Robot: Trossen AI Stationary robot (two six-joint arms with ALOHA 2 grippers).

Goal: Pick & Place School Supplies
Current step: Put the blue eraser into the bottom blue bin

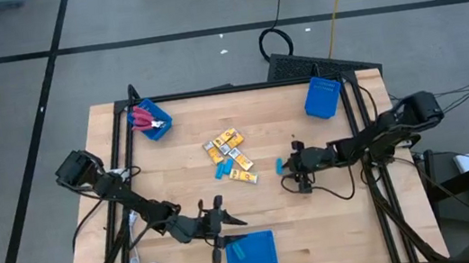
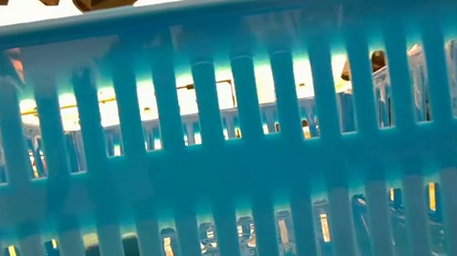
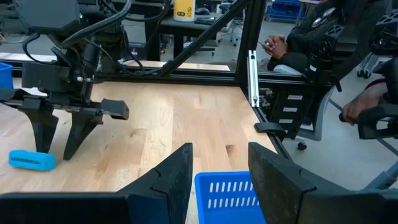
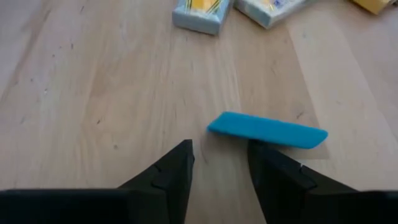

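Several yellow-orange packs lie in a loose pile at the table's middle. A light-blue oblong piece lies flat on the wood just to their right. My right gripper stands open, slanting down, with its fingertips right beside that piece and nothing between them. Red-handled scissors lie in the far-left blue bin. My left gripper hangs open over the near blue bin. Another light-blue piece lies in that bin.
A third blue bin stands at the far right. Black frame rails run along the table's left, far and right sides. The near bin's slatted wall fills the low view. People sit beyond the table's right edge.
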